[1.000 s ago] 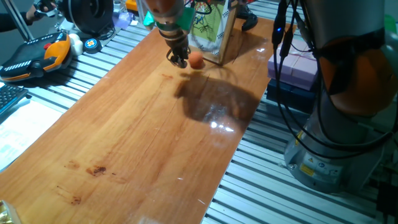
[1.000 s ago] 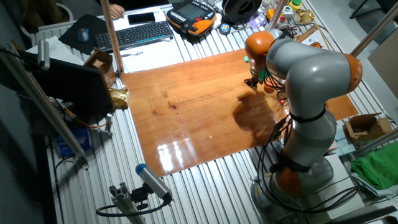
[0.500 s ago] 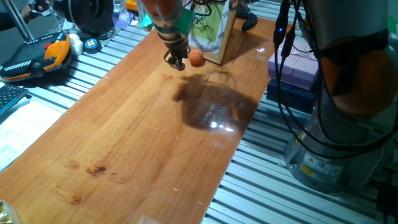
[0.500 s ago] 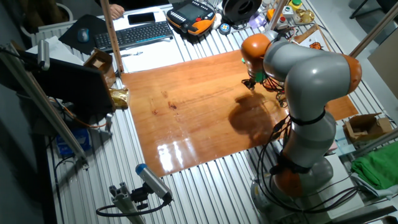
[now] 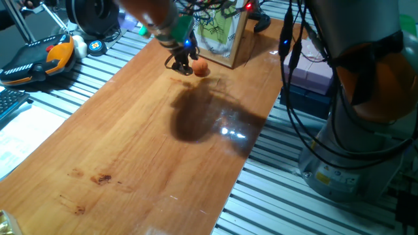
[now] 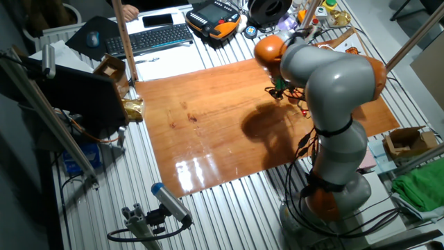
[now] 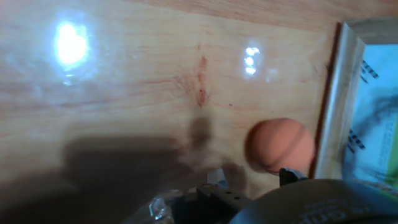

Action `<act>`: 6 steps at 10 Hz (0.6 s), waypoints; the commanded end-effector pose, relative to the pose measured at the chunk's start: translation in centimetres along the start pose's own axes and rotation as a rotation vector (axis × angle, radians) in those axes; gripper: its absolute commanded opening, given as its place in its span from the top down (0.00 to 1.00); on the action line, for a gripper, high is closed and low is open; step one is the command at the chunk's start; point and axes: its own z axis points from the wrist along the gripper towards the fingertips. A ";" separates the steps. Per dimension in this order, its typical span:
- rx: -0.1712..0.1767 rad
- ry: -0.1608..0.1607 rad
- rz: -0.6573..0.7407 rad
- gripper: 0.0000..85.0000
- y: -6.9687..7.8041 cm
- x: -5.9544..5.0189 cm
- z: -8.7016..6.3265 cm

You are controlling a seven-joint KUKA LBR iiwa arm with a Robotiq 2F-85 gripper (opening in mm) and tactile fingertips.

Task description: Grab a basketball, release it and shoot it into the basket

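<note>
**Gripper shifts off the ball, grab not yet made**

In one fixed view, I see the black two-finger gripper [image 5: 181, 64] has moved left and toward the near side over the last second; the arm's dark shadow on the wooden tabletop [image 5: 130, 150] has slid the same way. The small orange basketball [image 5: 200, 68] has stayed almost where it was, just in front of the wooden-framed backboard with the green-white picture [image 5: 222, 32]. It now sits just beside the gripper tips, on their right in this picture, outside them rather than between them. I judge the grab is not made, so the release and the shot both lie ahead. I cannot pick out the hoop or its net here.

In the other fixed view, the grey arm with orange joints [image 6: 326, 76] has swung to the left over the tabletop, and it hides most of the work. The gripper [image 6: 277, 91] shows only as a small dark tip; I cannot make out the ball.

In the hand view, the basketball [image 7: 280, 145] lies on the tabletop, low and right of centre, touching or nearly touching the pale wooden frame edge [image 7: 339, 81]. It looks matte, pale orange, round, with one faint dark line curving over it. The gripper's own parts show only as a blurred dark mass along the bottom, so I cannot tell how far apart the fingers stand. Nothing is held.
</note>
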 end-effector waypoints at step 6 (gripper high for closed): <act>-0.015 -0.068 0.014 0.22 -1.5 0.1 3.4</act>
